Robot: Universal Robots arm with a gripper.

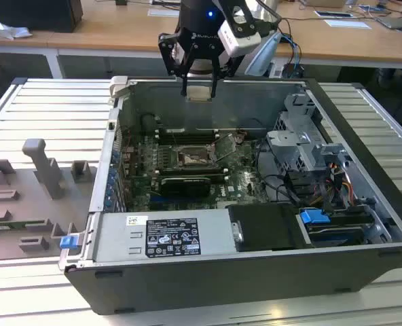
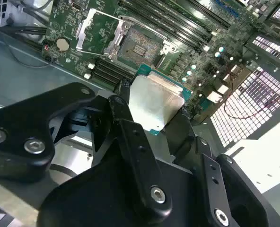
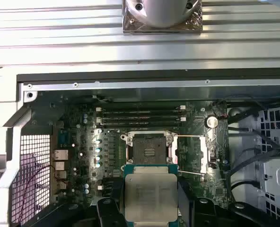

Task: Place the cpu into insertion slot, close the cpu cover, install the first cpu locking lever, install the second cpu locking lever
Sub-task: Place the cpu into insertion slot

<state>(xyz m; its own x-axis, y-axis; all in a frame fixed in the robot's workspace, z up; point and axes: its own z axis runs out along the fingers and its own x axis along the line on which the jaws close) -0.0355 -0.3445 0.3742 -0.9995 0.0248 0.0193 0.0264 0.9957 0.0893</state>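
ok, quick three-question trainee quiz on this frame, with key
1. True or false: the chip already sits in the socket.
2. The gripper is: A) open, B) shut on the chip, C) shut on nothing.
3. Fill in: the socket's metal cover is flipped ____.
Key: 1 false, it is held above the board; 2 B; 3 open.

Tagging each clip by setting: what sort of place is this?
Probably a robotics lab or workshop: an open computer case sits on a slatted metal table, the gripper holds the cpu over it, and wooden desks stand behind.
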